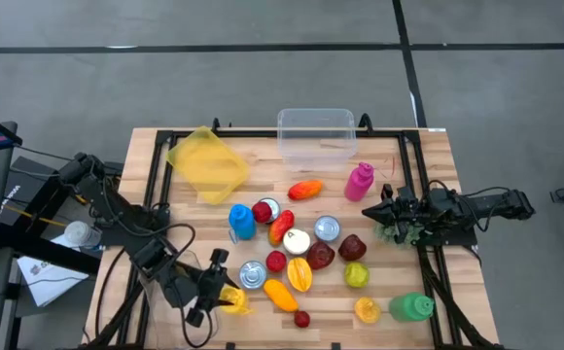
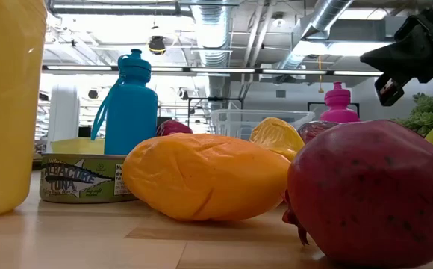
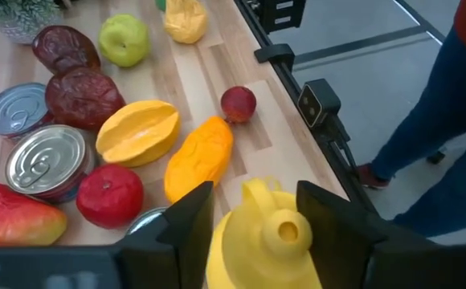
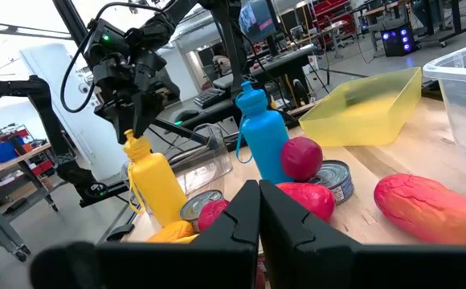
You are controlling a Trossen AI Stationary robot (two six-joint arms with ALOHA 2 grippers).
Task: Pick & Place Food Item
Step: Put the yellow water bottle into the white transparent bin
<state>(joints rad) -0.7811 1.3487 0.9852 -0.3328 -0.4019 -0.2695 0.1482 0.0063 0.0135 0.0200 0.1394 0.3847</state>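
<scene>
At the near edge of the table (image 1: 146, 146), the left pincer (image 3: 253, 221) stands over the upright yellow bottle (image 3: 267, 245), one finger on each side of its cap; it seems not yet to press. Beyond lie an orange mango (image 3: 198, 158) and two tins (image 3: 46, 160). Farther right, the right pincer (image 1: 371, 213) hovers fully closed, holding nothing.

The left arm reaches in from the table's left side to its near edge, where the left gripper (image 1: 226, 295) points down with its two dark fingers (image 3: 186, 229) set apart. The right arm lies low along the table's right side, its right gripper (image 1: 370, 211) aimed toward the middle with both fingers pressed together.
</scene>
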